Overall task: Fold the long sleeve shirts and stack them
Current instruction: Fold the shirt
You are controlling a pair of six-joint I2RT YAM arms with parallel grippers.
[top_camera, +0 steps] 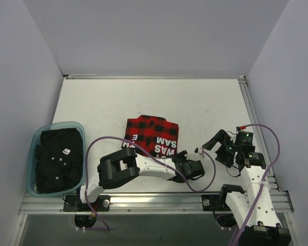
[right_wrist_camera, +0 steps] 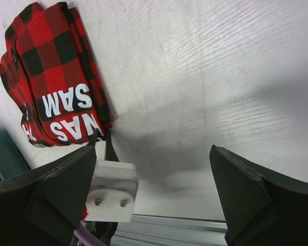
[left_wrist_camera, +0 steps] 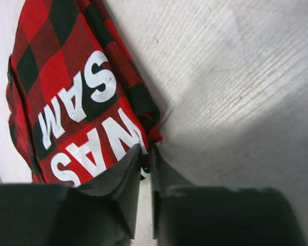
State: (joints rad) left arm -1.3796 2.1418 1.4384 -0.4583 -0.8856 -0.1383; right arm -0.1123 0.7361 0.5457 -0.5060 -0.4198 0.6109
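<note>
Item: red-and-black buffalo-check flannel shirt (top_camera: 152, 134), folded, white block lettering up, centre frame on the white table (top_camera: 118, 102).
Left gripper (left_wrist_camera: 146, 149): jaws narrow, pinching the shirt's lower-right corner.
Right gripper (right_wrist_camera: 154, 189): jaws wide, empty, right of frame.
Teal plastic bin (top_camera: 41, 132), left edge, holds a black garment (top_camera: 56, 159).

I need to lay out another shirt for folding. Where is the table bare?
Bare: the far strip of table between the back wall and flannel shirt, and the patch between bin and shirt. Crowded: the near edge, where the left gripper pinches the shirt corner beside the open right gripper.
</note>
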